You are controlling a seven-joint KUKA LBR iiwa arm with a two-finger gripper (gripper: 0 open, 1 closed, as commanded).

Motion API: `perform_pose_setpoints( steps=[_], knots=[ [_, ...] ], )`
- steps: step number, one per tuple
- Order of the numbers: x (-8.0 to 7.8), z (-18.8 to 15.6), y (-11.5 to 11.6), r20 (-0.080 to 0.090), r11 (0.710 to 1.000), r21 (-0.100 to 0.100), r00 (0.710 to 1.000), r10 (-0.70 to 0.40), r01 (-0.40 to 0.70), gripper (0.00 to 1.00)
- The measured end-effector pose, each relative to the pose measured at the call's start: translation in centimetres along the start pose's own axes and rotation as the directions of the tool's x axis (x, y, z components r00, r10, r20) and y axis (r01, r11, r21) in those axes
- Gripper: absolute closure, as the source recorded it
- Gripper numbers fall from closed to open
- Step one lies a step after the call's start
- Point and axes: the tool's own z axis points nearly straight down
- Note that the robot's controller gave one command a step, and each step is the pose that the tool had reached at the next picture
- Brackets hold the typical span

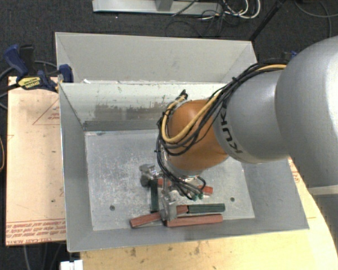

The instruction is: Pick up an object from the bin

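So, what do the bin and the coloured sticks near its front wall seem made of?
Bin: bare grey sheet metal, dull, its floor scuffed and scratched. Reddish-brown sticks: matte, flat-sided, perhaps painted wood or plastic; I cannot tell which. Dark green stick: same look.

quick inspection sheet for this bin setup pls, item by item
surface: grey metal bin, floor scuffed.
job's things: reddish-brown sticks and dark green sticks, clustered on the floor near the front wall.
clutter: blue-and-black clamp at the bin's left rim, black-and-yellow device at the left edge, loose cables around.
grippers: end effector low over the stick cluster.
cables: black and yellow cables looped over the arm's orange cover.
surroundings: dark carpet; grey stand base beyond the bin.
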Motion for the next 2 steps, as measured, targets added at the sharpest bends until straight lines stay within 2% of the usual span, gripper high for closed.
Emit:
perform_pose_setpoints(
  steps=[1, 2],
  knots=[
    [-0.5, -0.27, 0.32, 0.01, 1.0, -0.002, 1.0, -0.004, 0.004, 1.0],
    [-0.45, -0.1, 0.3, 0.011, 1.0, -0.002, 1.0, -0.004, 0.004, 0.0]
  ],
)
